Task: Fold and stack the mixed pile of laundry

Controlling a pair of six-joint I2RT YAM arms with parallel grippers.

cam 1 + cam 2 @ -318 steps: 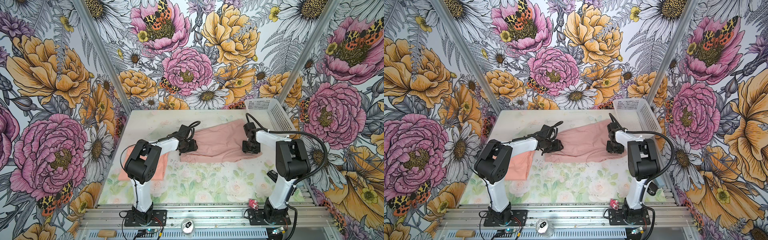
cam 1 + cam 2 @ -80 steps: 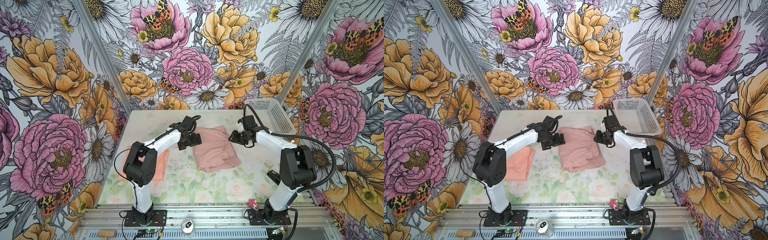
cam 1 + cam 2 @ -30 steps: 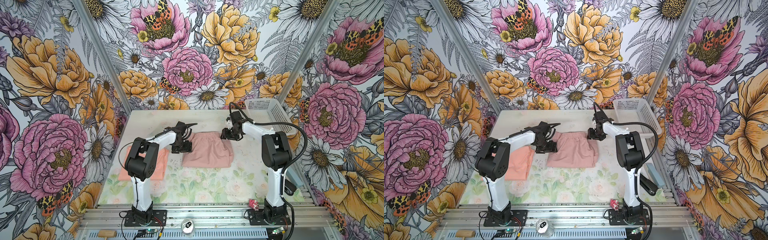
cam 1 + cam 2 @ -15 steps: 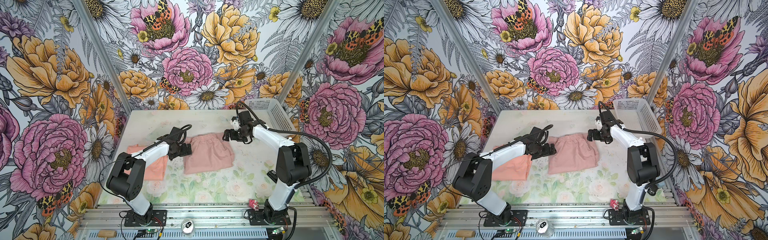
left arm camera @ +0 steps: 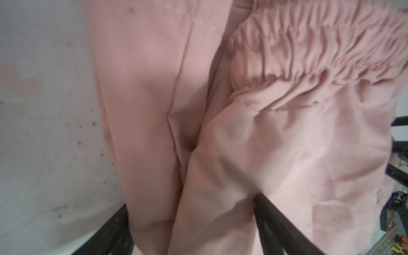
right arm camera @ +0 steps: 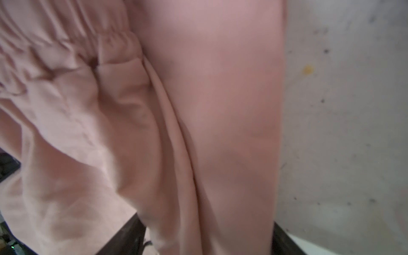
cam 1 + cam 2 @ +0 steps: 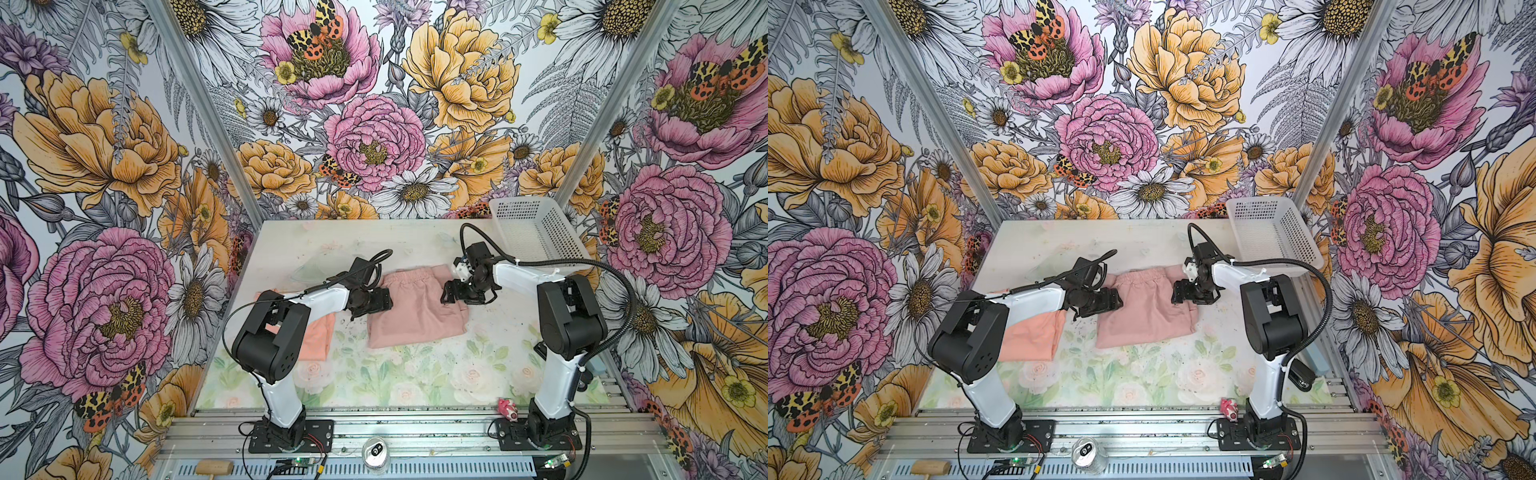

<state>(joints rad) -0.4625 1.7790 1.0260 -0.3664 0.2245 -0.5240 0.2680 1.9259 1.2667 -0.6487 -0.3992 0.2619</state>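
Observation:
The dusty-pink garment (image 7: 415,316) (image 7: 1144,316) lies folded into a compact rectangle mid-table, with its gathered band (image 5: 309,44) at the far edge. My left gripper (image 7: 384,301) (image 7: 1115,305) sits low at its left edge. My right gripper (image 7: 449,293) (image 7: 1179,296) is at its right edge. In the wrist views each gripper (image 5: 192,212) (image 6: 205,231) has its jaws spread wide, with folds of the pink garment (image 5: 287,132) (image 6: 220,88) between them. The peach-orange T-shirt (image 7: 316,340) (image 7: 1030,336) lies folded at the left, partly under my left arm.
A white perforated basket (image 7: 536,232) (image 7: 1271,232) stands at the back right corner. On the front rail lie a drink can (image 7: 376,453), a small pink object (image 7: 509,409) and a wooden mallet (image 7: 214,469). The floral table mat (image 7: 374,374) stretches toward the front.
The pink garment has gone from a wide spread to a compact folded rectangle. Over the last second the right gripper has dropped onto its right edge.

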